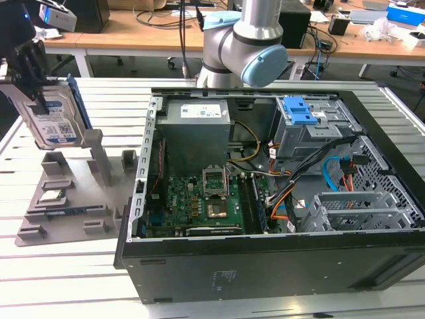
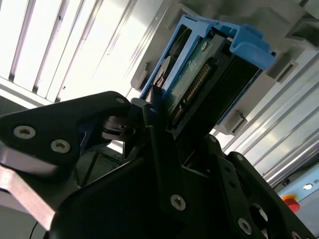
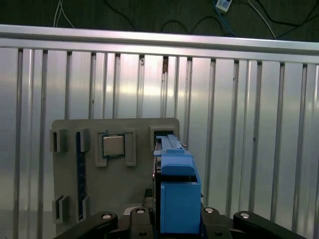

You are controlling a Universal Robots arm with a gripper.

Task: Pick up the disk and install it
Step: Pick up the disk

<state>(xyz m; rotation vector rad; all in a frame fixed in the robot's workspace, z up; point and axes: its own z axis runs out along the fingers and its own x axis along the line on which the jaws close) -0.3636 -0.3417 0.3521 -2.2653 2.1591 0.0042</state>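
Note:
The disk (image 1: 56, 123), a silver hard drive with a blue-and-white label and a blue carrier frame, hangs upright in the air at the exterior view's left. My gripper (image 1: 34, 90) is shut on it from above. The drive is clear of the grey holder tray (image 1: 73, 206) beneath it. In the second wrist view the disk (image 2: 204, 79) shows its connector edge and blue frame between my black fingers (image 2: 149, 124). In the first wrist view the blue carrier of the disk (image 3: 177, 191) points away from me, over the tray (image 3: 70, 169).
An open computer case (image 1: 372, 259) lies to the exterior view's right, with a motherboard and a grey drive cage with a blue latch (image 1: 302, 113) inside. A small square processor chip (image 1: 52, 197) (image 3: 113, 145) rests on the tray. The arm's base (image 1: 242, 46) stands behind the case.

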